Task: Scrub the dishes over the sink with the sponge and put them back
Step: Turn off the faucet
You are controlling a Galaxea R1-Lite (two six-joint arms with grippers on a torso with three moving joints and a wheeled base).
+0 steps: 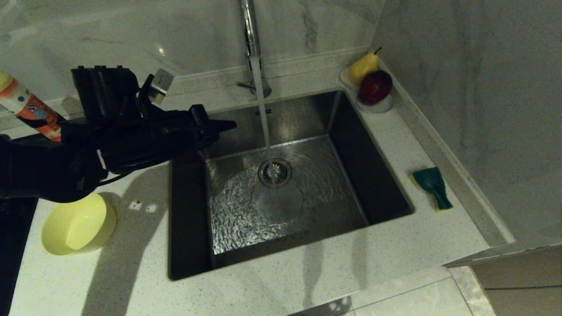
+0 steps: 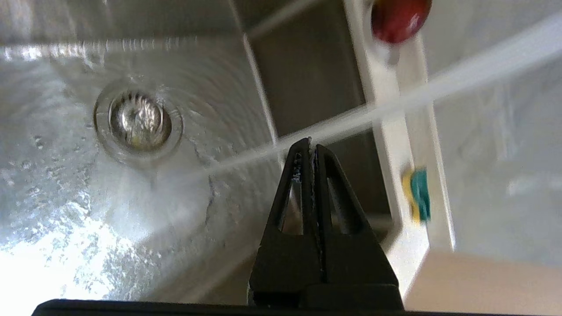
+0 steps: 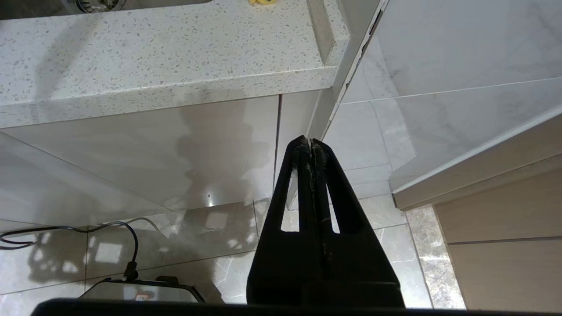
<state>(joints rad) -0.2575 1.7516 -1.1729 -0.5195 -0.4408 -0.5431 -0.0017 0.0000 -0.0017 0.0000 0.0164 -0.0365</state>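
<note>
Only head cam shows yellow bowl (image 1: 79, 224) by sink (image 1: 281, 193).

Pear (image 1: 363, 66), red apple (image 1: 375, 87) back right corner; orange bottle (image 1: 27, 106) left

Sink (image 1: 303, 131) set in the worktop (image 1: 272, 289), tap (image 1: 251, 39) behind it, drain (image 1: 275, 172) mid-basin. Bowl (image 1: 79, 224) on worktop left of sink, bottle (image 1: 28, 107) behind that. Sponge (image 1: 432, 186) right of sink; fruit dish (image 1: 373, 104) at the back-right corner. Left gripper (image 1: 226, 126) over the sink's back-left edge.
</note>
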